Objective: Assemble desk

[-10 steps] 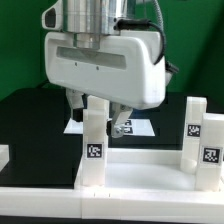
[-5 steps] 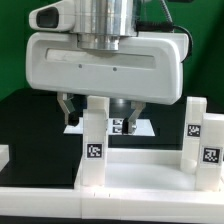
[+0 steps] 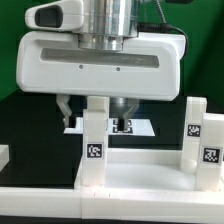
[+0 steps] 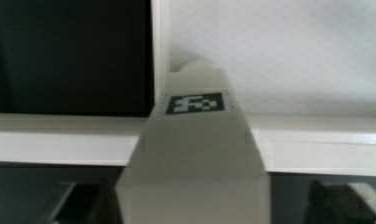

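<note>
A white square-section leg with a tag stands upright at a corner of the white desk tabletop. My gripper hangs over the leg's top, with one finger on each side and a gap to the leg, so it is open. In the wrist view the tagged leg runs between the dark fingers, with the tabletop behind it. Two more tagged legs stand at the exterior view's right.
The marker board lies on the black table behind the leg. A small white part shows at the exterior view's left edge. The green backdrop stands behind.
My gripper has stayed over the standing leg. Over the last half second it has turned in place.
</note>
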Robot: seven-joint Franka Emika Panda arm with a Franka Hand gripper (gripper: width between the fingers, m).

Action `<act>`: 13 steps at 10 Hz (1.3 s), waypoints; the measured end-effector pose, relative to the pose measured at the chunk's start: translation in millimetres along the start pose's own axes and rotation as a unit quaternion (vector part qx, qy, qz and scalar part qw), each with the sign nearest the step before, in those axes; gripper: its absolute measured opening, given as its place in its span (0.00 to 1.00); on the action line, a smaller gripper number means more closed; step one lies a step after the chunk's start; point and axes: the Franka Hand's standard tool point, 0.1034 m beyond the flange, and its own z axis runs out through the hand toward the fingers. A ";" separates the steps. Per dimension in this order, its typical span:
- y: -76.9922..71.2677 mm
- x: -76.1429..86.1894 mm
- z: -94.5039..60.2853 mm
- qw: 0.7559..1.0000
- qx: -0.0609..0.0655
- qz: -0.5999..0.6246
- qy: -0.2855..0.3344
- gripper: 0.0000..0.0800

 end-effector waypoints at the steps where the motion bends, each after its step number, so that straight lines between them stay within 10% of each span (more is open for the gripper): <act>1: 0.0 0.0 0.1 1.000 0.000 0.002 0.000 0.43; 9: 1.4 0.4 0.3 0.981 0.004 0.194 -0.001 0.36; 13: 6.0 -0.6 1.2 0.926 0.021 0.376 -0.005 0.36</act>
